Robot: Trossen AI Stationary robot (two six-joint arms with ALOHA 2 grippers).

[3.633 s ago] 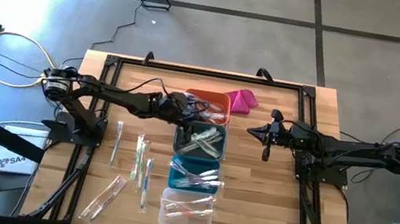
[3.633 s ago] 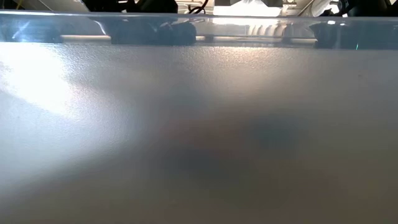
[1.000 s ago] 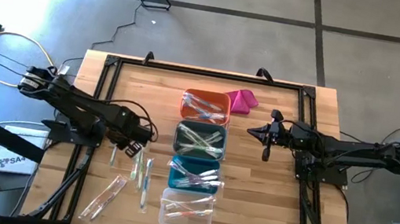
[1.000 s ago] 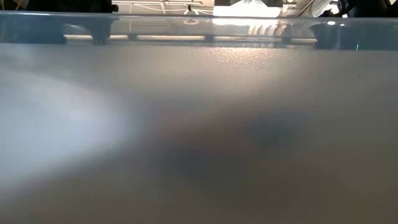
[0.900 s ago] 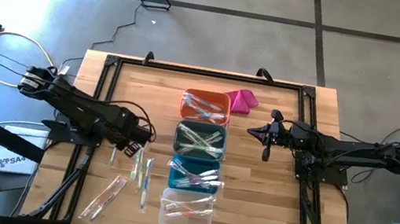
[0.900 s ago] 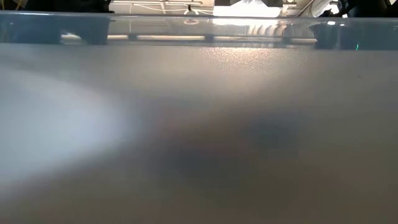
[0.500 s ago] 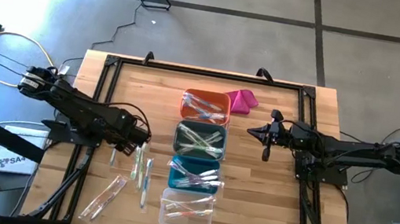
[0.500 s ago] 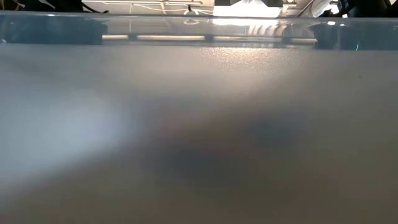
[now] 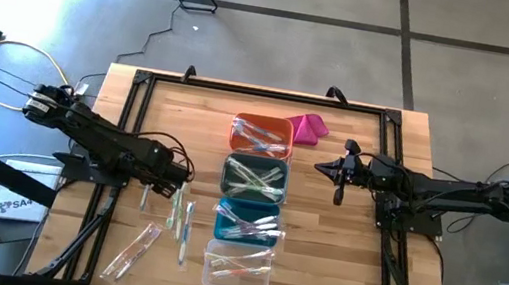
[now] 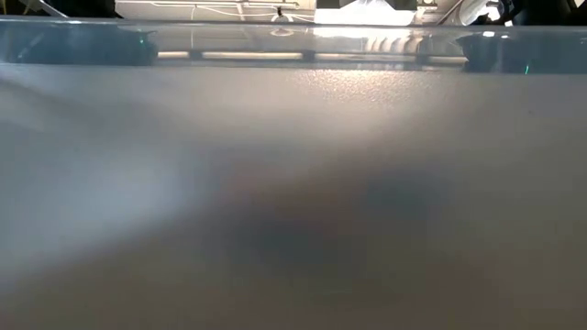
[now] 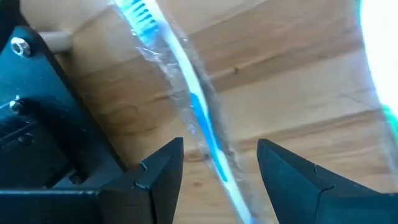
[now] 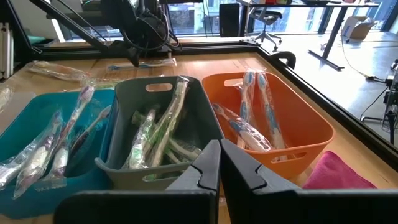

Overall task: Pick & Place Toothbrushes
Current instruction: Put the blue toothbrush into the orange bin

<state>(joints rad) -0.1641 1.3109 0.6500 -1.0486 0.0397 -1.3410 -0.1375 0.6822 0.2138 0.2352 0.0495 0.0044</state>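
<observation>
Orange bin (image 9: 261,134), grey bin (image 9: 254,178), teal bin (image 9: 248,220) and clear bin (image 9: 237,265) hold toothbrushes (image 12: 157,130). Left tool (image 9: 173,186) is open over a wrapped toothbrush (image 11: 199,118) on the wooden worktop (image 9: 337,266); right tool (image 9: 338,178) is closed, empty.

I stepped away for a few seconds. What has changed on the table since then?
The left pincer left the orange bin, swung to the loose toothbrushes on the left and opened around a blue toothbrush. The right pincer, shut, and the bins stayed put.
</observation>
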